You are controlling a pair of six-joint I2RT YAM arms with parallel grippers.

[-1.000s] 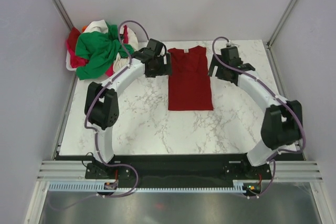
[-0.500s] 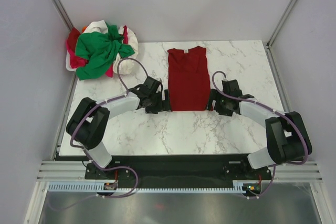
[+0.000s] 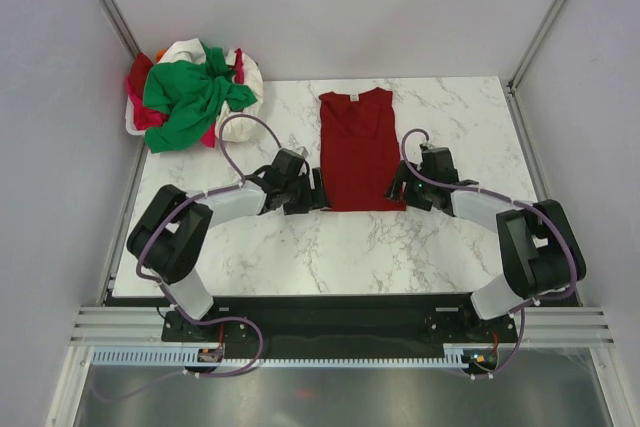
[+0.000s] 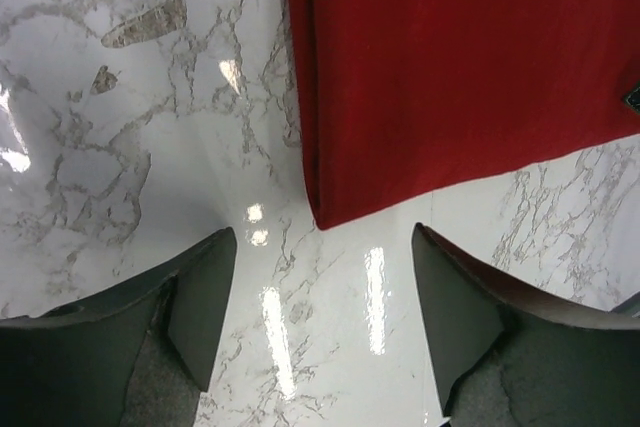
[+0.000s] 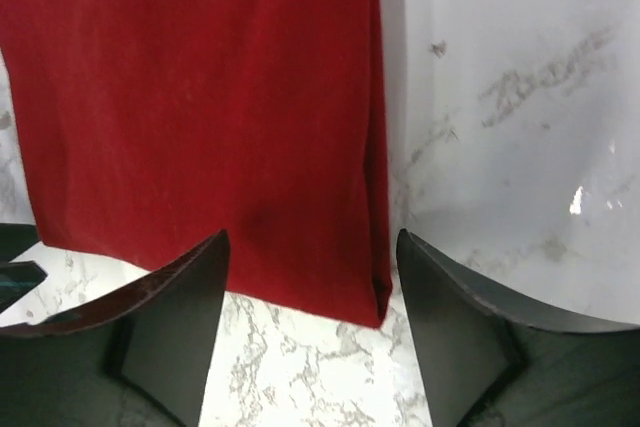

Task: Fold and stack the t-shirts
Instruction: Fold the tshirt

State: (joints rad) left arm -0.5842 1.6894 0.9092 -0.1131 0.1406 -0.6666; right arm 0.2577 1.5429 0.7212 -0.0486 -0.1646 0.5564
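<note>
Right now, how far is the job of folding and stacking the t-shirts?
Done: the dark red shirt lies flat, sides folded in. In hand: the left jaws and right jaws stand open at its near corners, gripping nothing. Left: folding it up, then the green shirt, white shirt and pinkish-red shirt, crumpled at the far left corner. No stack yet.

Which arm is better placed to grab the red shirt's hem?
Right. A corner of the red shirt lies between the open fingers of the right gripper; at the left gripper it only reaches the fingertips.
</note>
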